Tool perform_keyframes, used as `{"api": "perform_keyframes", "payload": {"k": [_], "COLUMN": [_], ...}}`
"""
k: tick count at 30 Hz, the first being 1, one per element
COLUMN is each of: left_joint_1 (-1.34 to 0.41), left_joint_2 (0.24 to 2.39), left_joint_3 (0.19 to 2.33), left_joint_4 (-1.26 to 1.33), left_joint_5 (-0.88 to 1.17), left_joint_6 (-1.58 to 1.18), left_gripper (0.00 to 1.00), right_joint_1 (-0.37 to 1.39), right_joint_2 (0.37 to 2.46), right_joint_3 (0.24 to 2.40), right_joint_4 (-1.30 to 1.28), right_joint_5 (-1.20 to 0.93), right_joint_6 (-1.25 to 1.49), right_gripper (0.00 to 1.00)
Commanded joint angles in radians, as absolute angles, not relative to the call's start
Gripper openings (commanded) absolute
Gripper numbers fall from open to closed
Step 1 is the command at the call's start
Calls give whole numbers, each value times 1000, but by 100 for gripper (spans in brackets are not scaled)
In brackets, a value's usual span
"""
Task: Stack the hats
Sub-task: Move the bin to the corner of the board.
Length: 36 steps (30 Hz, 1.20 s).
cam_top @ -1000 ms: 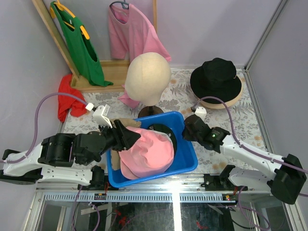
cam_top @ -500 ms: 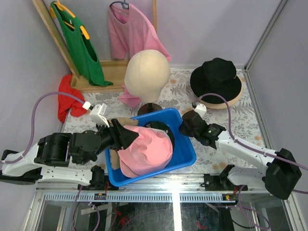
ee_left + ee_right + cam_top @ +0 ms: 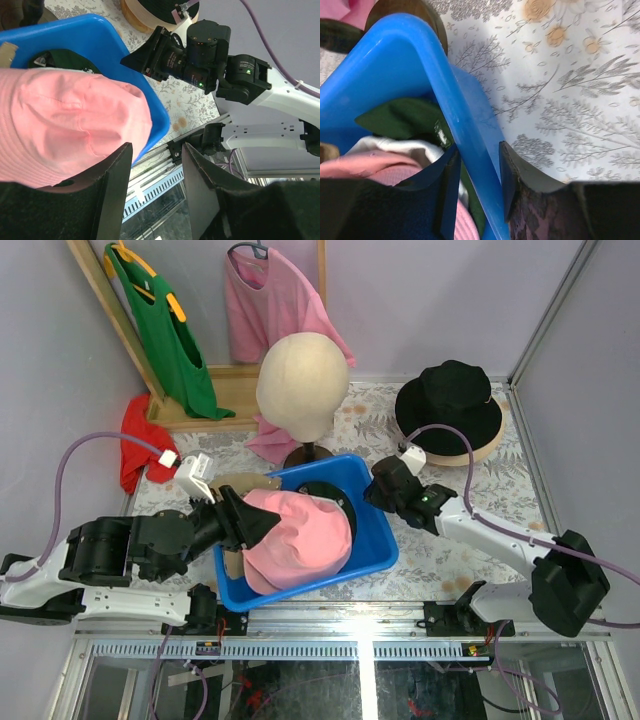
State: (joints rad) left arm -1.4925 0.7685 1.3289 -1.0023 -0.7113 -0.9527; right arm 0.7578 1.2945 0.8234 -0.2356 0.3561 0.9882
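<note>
A pink hat [image 3: 300, 540] lies on top of the pile in the blue bin [image 3: 372, 532]. Under it shows a dark green cap [image 3: 328, 492], and a tan cap [image 3: 244, 483] pokes out at the bin's left edge. My left gripper [image 3: 264, 523] is open at the pink hat's left side; in the left wrist view the pink hat [image 3: 65, 120] rests against the outside of one finger and nothing sits between the left gripper's [image 3: 156, 150] jaws. My right gripper [image 3: 477, 150] stands open astride the blue bin's [image 3: 410, 45] right wall, with the green cap [image 3: 400, 117] inside.
A black hat [image 3: 448, 400] sits on a tan hat at the back right. The beige mannequin head [image 3: 304, 388] stands just behind the bin. Pink and green shirts hang at the back left, and a red cloth [image 3: 135, 445] lies by the left wall.
The bin with its hats has slid left and slightly back. My right gripper followed along the rim and widened its jaws. The left arm drew back to the left.
</note>
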Motion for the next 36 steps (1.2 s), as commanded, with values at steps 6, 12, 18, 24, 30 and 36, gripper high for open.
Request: {"api": "perform_keyframes", "payload": {"k": [6, 12, 18, 24, 30, 36], "left_joint_1": [-1499, -1499, -1500, -1499, -1499, -1499], "left_joint_2": [747, 744, 731, 723, 757, 767], "left_joint_3": [1291, 1287, 1284, 1267, 1274, 1284], "left_joint_4": [-989, -987, -998, -1007, -998, -997], "left_joint_5": [-718, -713, -698, -711, -716, -715], "left_joint_6": [-973, -982, -1000, -1018, -1014, -1015], "left_gripper": [43, 42, 41, 41, 41, 41], "right_joint_1": [816, 913, 915, 846, 834, 809], "right_joint_2": [1404, 1531, 1446, 1343, 1357, 1313], "right_joint_3": [923, 1051, 953, 883, 914, 839], "right_joint_4": [-101, -141, -124, -131, -144, -89], "right_joint_5": [394, 413, 469, 499, 497, 539], "right_joint_6": [1308, 1307, 1358, 1374, 1389, 1469], "right_gripper": [0, 0, 0, 0, 0, 0]}}
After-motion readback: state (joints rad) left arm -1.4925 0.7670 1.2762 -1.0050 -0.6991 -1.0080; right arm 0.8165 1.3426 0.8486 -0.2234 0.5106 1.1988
